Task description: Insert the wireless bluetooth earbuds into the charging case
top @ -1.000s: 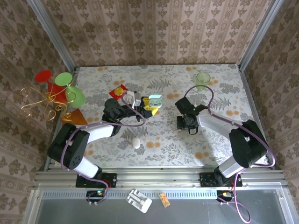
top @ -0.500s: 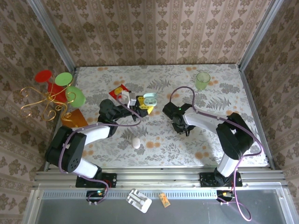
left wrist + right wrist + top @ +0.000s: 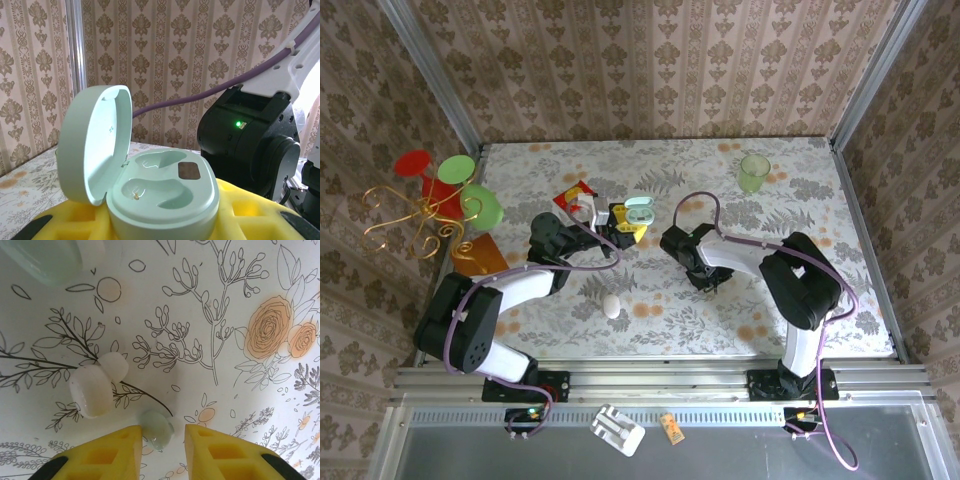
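Observation:
The charging case [image 3: 165, 200], pale and rounded, sits between the yellow foam fingers [image 3: 60, 222] of my left gripper [image 3: 165, 227], which is shut on it. Its lid [image 3: 95, 145] stands open and both wells are bare. From above, the case [image 3: 640, 211] and left gripper [image 3: 625, 224] are at the table's middle left. Two earbuds lie on the floral table. One earbud [image 3: 156, 429] lies between the yellow fingers of my right gripper [image 3: 163, 436], touching the left finger, with a small gap to the right one. The other earbud [image 3: 92, 387] lies to its left. The right gripper [image 3: 705, 278] points down.
A white egg-shaped object [image 3: 611, 306] lies near the front left. A green cup [image 3: 754, 172] stands at the back right. A red and yellow card [image 3: 575, 194] lies behind the left gripper. A gold wire stand with coloured discs [image 3: 430, 200] is off the left edge.
My right arm has swung left toward the case and come down over an earbud, its jaws narrowing. The left gripper with the case has shifted slightly left.

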